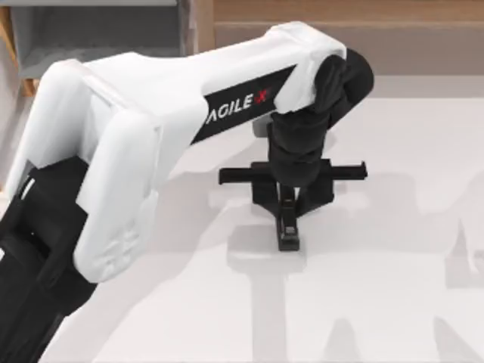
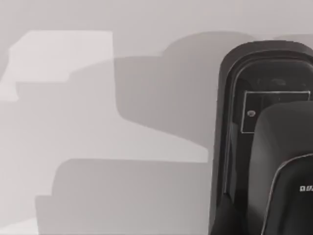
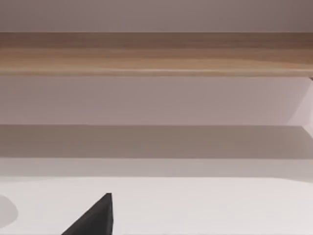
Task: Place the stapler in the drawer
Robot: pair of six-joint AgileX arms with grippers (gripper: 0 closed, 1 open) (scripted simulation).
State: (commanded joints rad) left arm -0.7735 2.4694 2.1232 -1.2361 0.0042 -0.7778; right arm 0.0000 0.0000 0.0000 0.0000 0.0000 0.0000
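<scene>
1. The stapler (image 1: 288, 227) was seen on the white table (image 1: 393, 249), mid-table, long axis running near to far.
2. The left gripper (image 1: 290, 198) was set directly over it, fingers spread on either side, apparently to straddle its slim body; no pinch was judged made.
3. The drawer (image 1: 98, 38), far left, stood open, its grey interior seemingly unoccupied.

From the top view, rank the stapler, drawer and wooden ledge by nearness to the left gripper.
1. Stapler, directly under the left gripper at table centre.
2. Wooden ledge, along the far edge.
3. Drawer, far-left corner, partly behind the arm.
</scene>
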